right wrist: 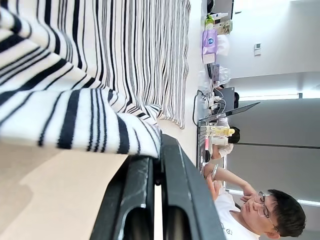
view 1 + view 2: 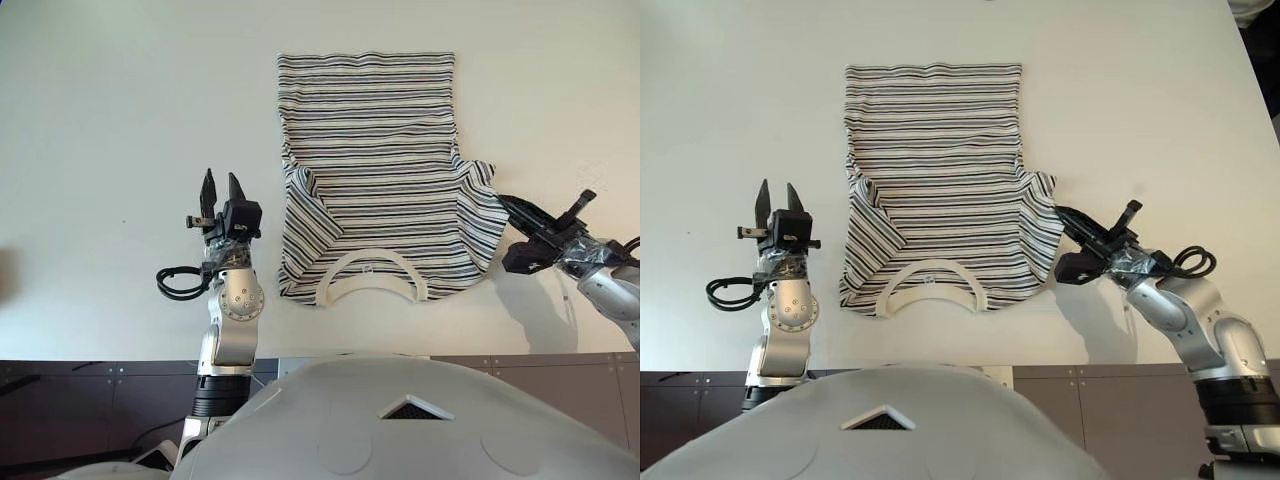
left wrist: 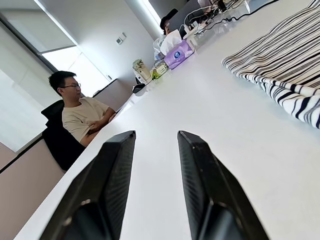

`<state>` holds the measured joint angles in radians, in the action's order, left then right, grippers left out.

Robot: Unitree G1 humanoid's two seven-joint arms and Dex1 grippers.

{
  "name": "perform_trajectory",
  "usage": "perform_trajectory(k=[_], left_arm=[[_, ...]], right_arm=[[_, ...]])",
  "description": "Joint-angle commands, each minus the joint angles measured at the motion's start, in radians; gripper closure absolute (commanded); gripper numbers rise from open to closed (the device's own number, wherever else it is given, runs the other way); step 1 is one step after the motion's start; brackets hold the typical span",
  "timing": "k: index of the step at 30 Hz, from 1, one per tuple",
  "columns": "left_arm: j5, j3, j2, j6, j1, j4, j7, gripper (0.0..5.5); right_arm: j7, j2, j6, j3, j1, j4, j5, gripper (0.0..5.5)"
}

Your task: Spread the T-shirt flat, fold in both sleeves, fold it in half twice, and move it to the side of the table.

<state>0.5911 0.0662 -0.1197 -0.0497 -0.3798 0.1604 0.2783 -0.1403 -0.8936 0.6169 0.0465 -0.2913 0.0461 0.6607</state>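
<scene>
Sleeve work falls to the right gripper, fingers pinched together on the right sleeve of the T-shirt, which lies on the table collar-near, hem-far, its body leftward of that grip; the left gripper stands parted beside its opposite edge.

T-shirt: the black-and-white striped cotton T-shirt lies on the white flat desk, in the middle, neck band toward the robot, hem at the far side.
Left sleeve: lies folded in on top of the body.
Right sleeve: sticks out at the T-shirt's right edge.
Left gripper: left of the T-shirt, apart from it, jaws parted.
Right gripper: at the right sleeve's edge, closed on the cloth.
Purple tissue pack: on the desk, well apart from the T-shirt.
</scene>
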Motion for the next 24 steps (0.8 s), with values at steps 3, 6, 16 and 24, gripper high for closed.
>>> perform_trajectory(k=[3, 6, 16, 24], left_arm=[[-0.011, -0.003, -0.009, -0.006, 0.013, -0.016, 0.011, 3.93], [-0.016, -0.004, -0.014, -0.003, 0.016, -0.024, 0.006, 3.93], [-0.044, -0.002, -0.061, -0.014, 0.072, -0.07, -0.021, 3.93], [-0.045, -0.012, -0.188, -0.088, 0.072, -0.081, -0.081, 3.93]], right_arm=[[-0.04, 0.057, -0.014, 0.038, 0.07, 0.051, -0.021, 5.38], [-0.053, 0.091, -0.018, 0.07, 0.091, 0.06, -0.014, 5.38], [-0.085, 0.178, -0.043, 0.191, 0.131, 0.003, 0.039, 5.38], [-0.102, 0.207, -0.045, 0.216, 0.154, -0.028, -0.003, 4.62]])
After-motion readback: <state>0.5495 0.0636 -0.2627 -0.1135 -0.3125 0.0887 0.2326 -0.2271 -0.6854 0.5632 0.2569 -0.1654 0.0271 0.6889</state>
